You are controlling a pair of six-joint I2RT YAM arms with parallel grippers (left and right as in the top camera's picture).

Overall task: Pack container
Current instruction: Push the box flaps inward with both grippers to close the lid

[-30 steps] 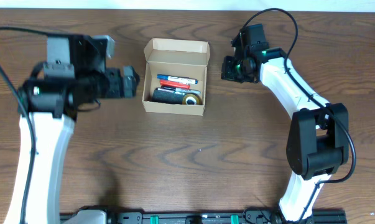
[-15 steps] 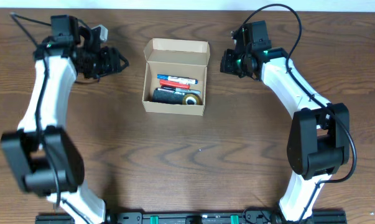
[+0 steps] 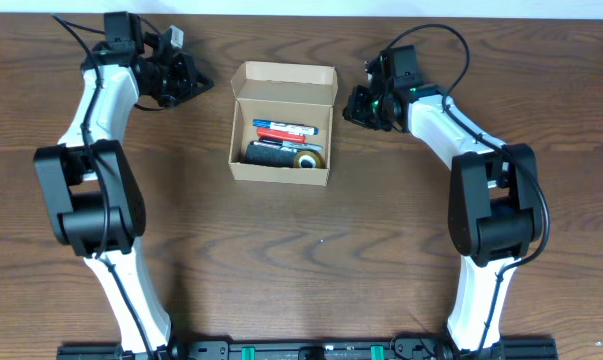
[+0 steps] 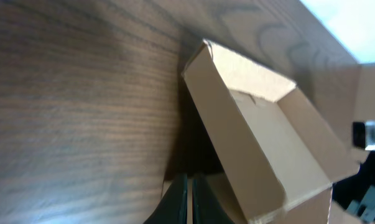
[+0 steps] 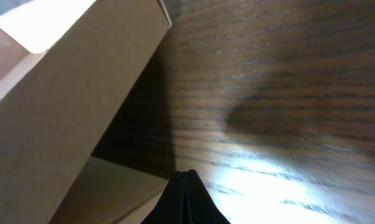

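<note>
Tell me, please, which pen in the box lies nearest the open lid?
The blue pen; the red pen lies beside it, farther from the lid.

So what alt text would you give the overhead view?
An open cardboard box holding marker pens sits on a wooden table. The robot's left tool and right tool flank it, both shut and empty.
</note>
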